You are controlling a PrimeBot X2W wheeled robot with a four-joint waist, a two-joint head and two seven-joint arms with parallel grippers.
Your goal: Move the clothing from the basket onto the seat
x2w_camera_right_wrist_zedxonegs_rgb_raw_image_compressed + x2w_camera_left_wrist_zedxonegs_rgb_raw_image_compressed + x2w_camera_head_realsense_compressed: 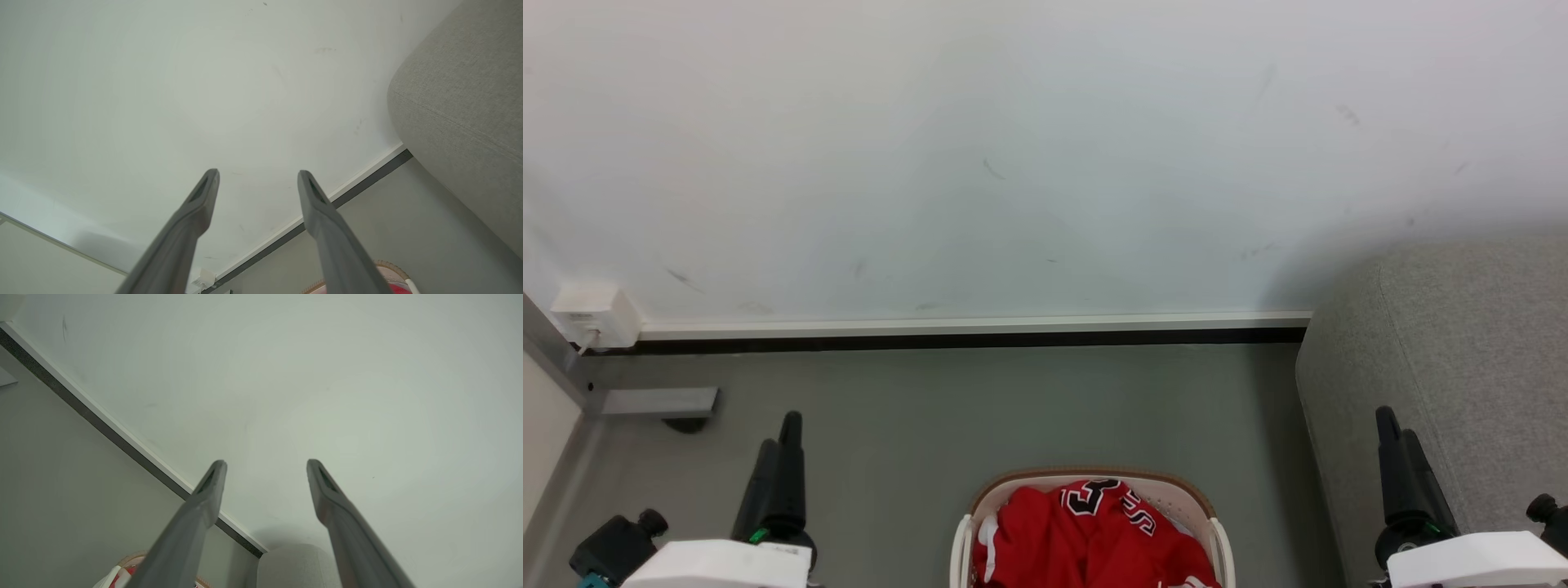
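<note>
Between left gripper point(265, 462) and right gripper point(258, 172) (both spread wide, empty), the red jersey point(1094, 531) lies in the basket point(1176, 496).

Bare grey floor point(980, 408) is lying open from the basket point(1176, 483) up to the wall point(1013, 163), giving free passage across the middle and left. The seat point(1462, 343) is bulking up on the right, its rounded corner standing near the basket and narrowing the floor strip between them, its top lying bare. The clothing point(1086, 539) is heaping to the basket's rim, open from above; a small white box point(592, 314) and a grey bracket point(658, 402) are hugging the far-left wall foot.
</note>
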